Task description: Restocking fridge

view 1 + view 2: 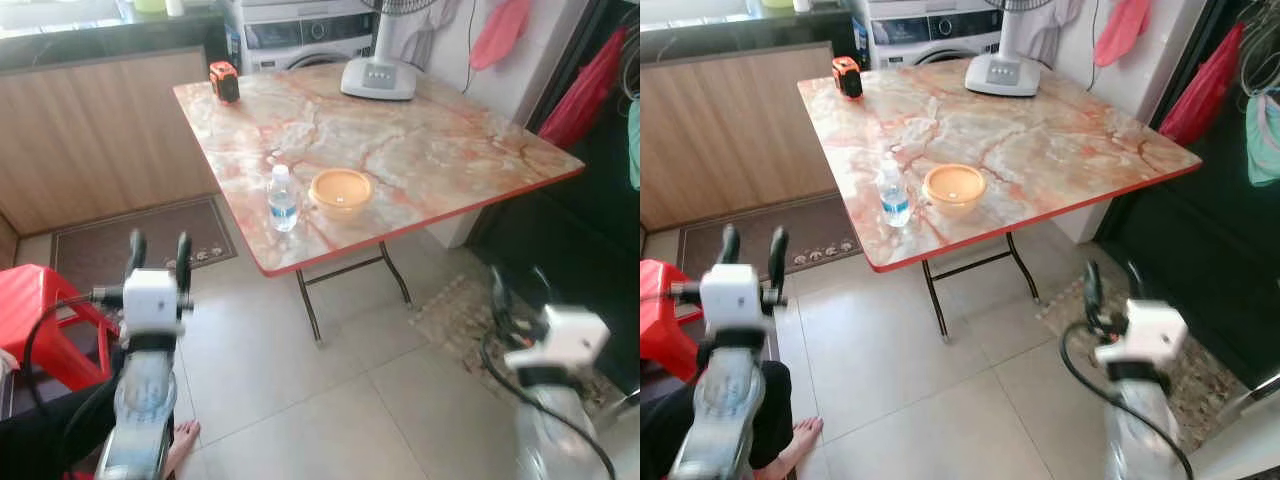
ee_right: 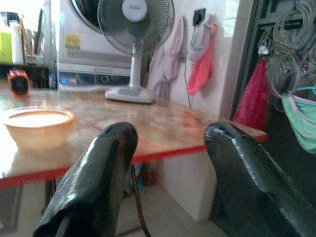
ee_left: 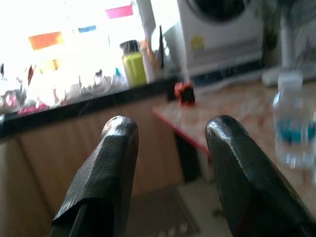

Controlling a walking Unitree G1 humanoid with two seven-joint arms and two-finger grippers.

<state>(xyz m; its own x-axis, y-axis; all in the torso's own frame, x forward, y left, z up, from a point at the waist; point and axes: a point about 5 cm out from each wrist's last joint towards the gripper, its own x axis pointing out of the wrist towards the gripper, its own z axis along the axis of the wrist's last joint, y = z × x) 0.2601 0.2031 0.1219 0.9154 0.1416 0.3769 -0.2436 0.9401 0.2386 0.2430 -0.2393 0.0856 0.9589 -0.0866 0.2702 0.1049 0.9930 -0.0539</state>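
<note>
Water bottle [image 1: 283,198] upright near the front edge of the marble table [image 1: 450,150], just beside an orange bowl [image 1: 341,192]. Left claw [image 1: 160,254] and right claw [image 1: 520,287] both released, empty, raised over the tiled floor [image 1: 330,400] short of the table. Fan [image 1: 380,70] and small orange device [image 1: 224,80] at the far side.

My right pincer [image 1: 519,286] is smeared by blur, its fingers hard to separate. Through my left wrist camera the water bottle [image 3: 295,121] is soft and cut by the frame edge, its label unreadable. The fan [image 1: 381,60] loses its head past the top edge. The red stool [image 1: 40,320] runs off the side, and a person's bare foot [image 1: 183,440] is cropped at the bottom.
</note>
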